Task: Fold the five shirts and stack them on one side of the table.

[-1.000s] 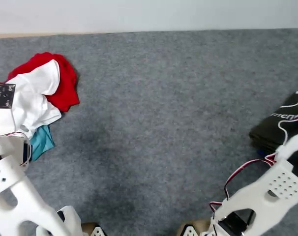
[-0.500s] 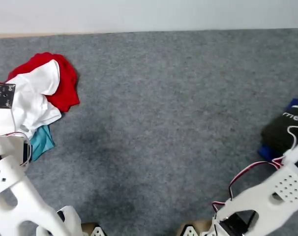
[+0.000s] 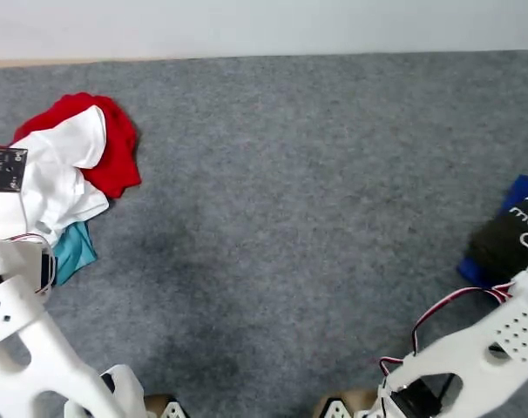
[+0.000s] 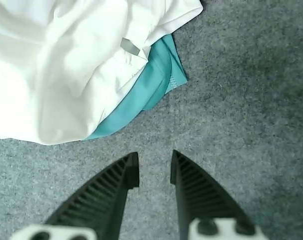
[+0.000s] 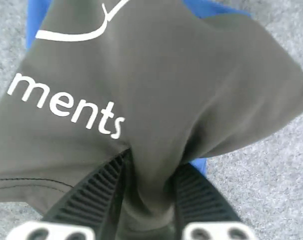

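Right wrist view: right tool (image 5: 151,166) is opening around a fold of dark shirt (image 5: 156,90) over blue shirt (image 5: 39,20), likely stacking; left tool (image 4: 154,167) narrowly parted.

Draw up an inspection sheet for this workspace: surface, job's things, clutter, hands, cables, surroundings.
Surface: grey felt-like mat, bare through the middle.
Job's things: red shirt, white shirt and teal shirt lie in a loose unfolded pile at one side. At the opposite edge, the dark shirt lies over the blue shirt.
Clutter: nothing seen.
Hands: left hand open over bare mat, just short of the teal shirt. Right hand part open and opening around a bunched fold of the dark shirt.
Cables: red, black and white wires loop along the right arm.
Surroundings: pale wall beyond the mat's far edge.
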